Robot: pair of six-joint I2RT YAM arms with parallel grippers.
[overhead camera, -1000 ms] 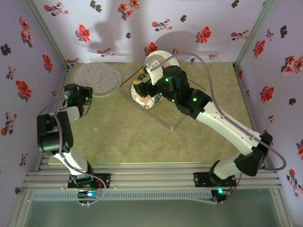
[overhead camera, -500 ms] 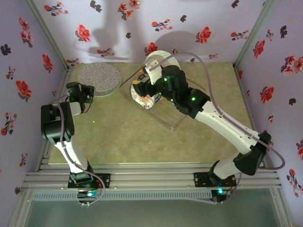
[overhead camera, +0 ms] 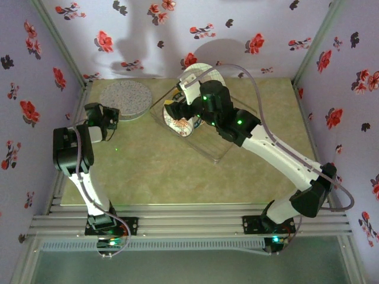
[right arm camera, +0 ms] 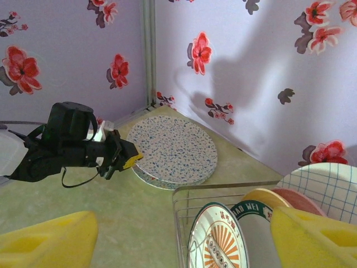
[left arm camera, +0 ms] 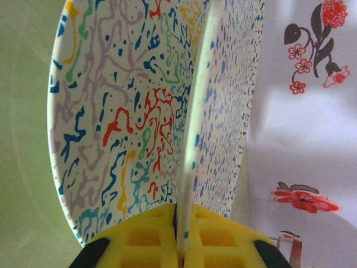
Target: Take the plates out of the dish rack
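A blue-speckled white plate (overhead camera: pixel 124 96) lies at the back left of the table, on top of a plate with coloured squiggles (left arm camera: pixel 117 117). My left gripper (overhead camera: pixel 112 116) is shut on the speckled plate's (left arm camera: pixel 226 106) near rim, which sits a little above the squiggle plate. The transparent dish rack (overhead camera: pixel 217 149) stands mid-table. In it stand a sunburst plate (right arm camera: pixel 217 240), a green-rimmed plate (right arm camera: pixel 252 212), an orange-tan plate (right arm camera: pixel 266 195), a pink plate (right arm camera: pixel 304 200) and a grid plate (right arm camera: pixel 329 184). My right gripper (right arm camera: pixel 178 245) hovers open over the rack's left end, with nothing between its fingers.
Flowered walls close in the back and both sides. A metal post (right arm camera: pixel 148 50) stands in the back left corner, just behind the stacked plates. Bare green table (overhead camera: pixel 154 171) lies between the rack and the arm bases.
The left arm has drawn its elbow back and shifted slightly toward the speckled plate, still gripping its rim. The right arm has edged a little over the rack, jaws unchanged.
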